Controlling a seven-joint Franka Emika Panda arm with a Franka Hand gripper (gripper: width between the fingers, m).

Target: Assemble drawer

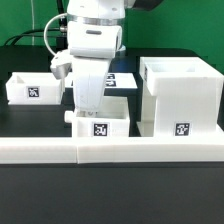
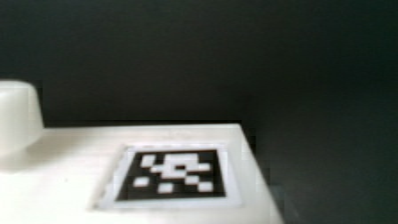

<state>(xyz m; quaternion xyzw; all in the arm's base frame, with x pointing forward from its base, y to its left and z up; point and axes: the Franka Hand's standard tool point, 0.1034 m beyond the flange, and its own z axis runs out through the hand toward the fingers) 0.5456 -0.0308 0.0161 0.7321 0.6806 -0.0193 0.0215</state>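
Two trays share the dark surface (image 1: 35, 122) with the tall housing (image 1: 180, 95): the side tray (image 1: 33, 90) at the exterior view's left and the middle tray (image 1: 102, 124) close beside the housing, all behind a long white bar (image 1: 150, 150). The pincer (image 1: 88, 108) hangs at the middle tray's left end, and whether it is clenched or released cannot be told. The wrist view shows one white finger (image 2: 15, 115) beside a tagged white face.

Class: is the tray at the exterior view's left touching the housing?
Apart. The exterior view shows that tray and the housing with table and another tray between them.
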